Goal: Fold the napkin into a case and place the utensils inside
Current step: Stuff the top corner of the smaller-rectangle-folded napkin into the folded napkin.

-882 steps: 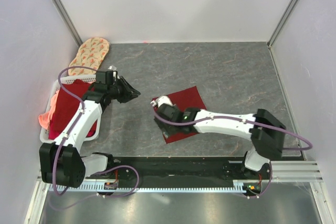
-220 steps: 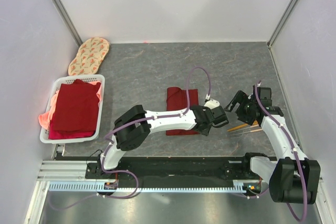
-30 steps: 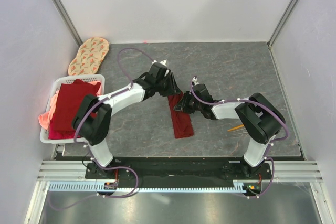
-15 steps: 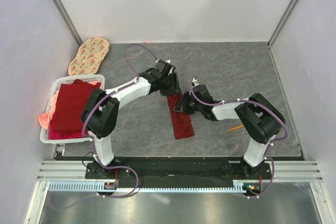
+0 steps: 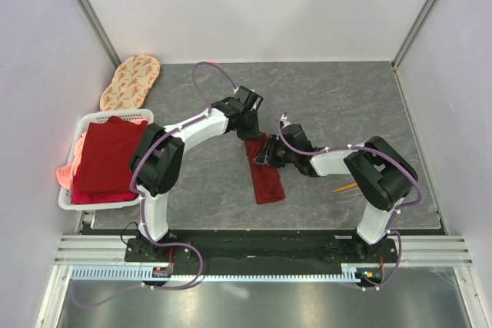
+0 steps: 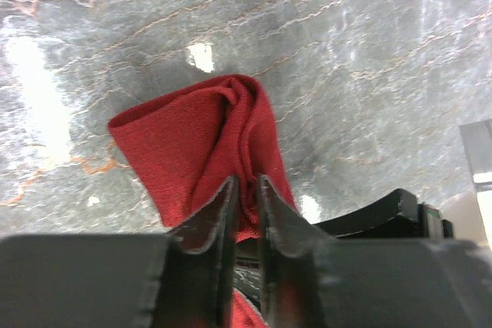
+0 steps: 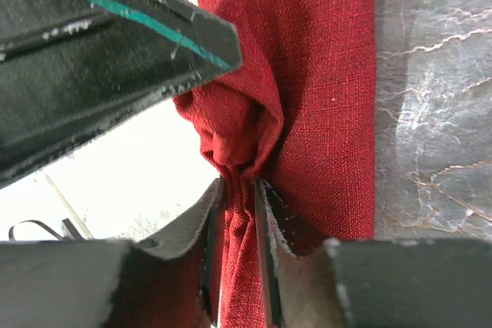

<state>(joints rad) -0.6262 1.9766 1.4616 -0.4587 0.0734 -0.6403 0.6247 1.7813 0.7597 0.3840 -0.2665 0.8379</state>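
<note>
Arms are arching toward each other over the grey marbled worktop point(image 5: 346, 105), where the left pincer point(image 6: 244, 190) is clamping the far end of the napkin point(image 5: 267, 178) and the right pincer point(image 7: 240, 190) is pinching a bunched fold beside it; the folded strip is lying mid-worktop, utensils point(image 5: 344, 187) resting to its right, pale walls point(image 5: 269, 5) enclosing everything.

The napkin point(image 7: 323, 74) is matt, coarse-woven cloth — every thread shows. Beneath it, the tabletop point(image 6: 346, 74) looks like grey veined stone, smooth and glossy enough to mirror the lamps. The left gripper point(image 6: 244, 190) has fingers point(image 6: 207, 228) of matt black plastic, scuffed pale along the edges. Left of the napkin, the basket point(image 5: 100, 202) is white plastic.
</note>
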